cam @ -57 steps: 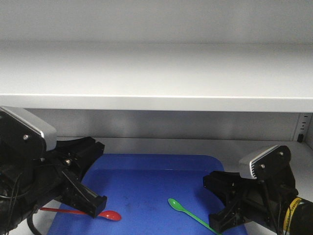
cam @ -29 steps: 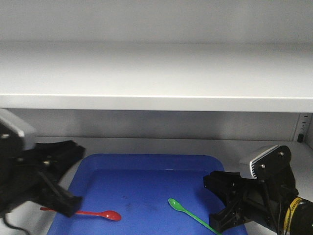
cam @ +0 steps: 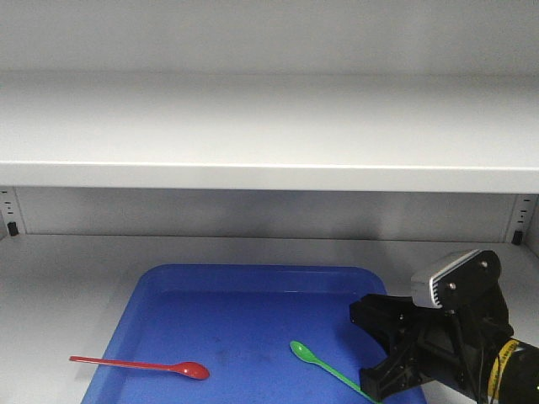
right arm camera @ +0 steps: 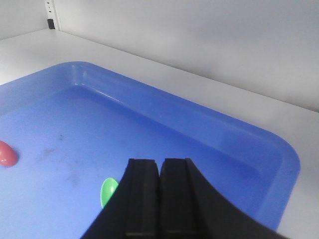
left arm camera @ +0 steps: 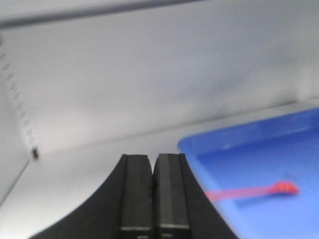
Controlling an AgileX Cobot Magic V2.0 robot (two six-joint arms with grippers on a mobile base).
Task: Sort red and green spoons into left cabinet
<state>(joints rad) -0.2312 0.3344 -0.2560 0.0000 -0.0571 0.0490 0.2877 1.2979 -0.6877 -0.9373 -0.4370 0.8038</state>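
I'm looking into the cabinet from the front: a wide pale shelf is running across the top, and below it a blue tray is sitting on the lower shelf.

Both spoons' bowls are inside the tray. The red spoon is lying near the tray's left front, handle reaching out over the left rim and bowl pointing toward the middle. The green spoon is lying right of centre, bowl toward the middle and handle running off toward the right front, under the right arm. The two are well apart, bowls facing each other across bare blue.

The right gripper is hanging over the tray's right side, just beside the green handle. From the front its black fingers look spread, yet the wrist camera is showing the right gripper with its pads pressed together and nothing between them, so I'm reading it as closed and empty. In that view the green bowl is peeking out just left of the fingers, very near but I can't tell if touching, and the red bowl is showing at the far left edge.

The left arm isn't appearing in the front view. Its wrist camera, blurred, is showing the left gripper with pads closed and empty, over the bare shelf just left of the tray's corner. The red spoon is lying to its right, handle end close to the fingers.
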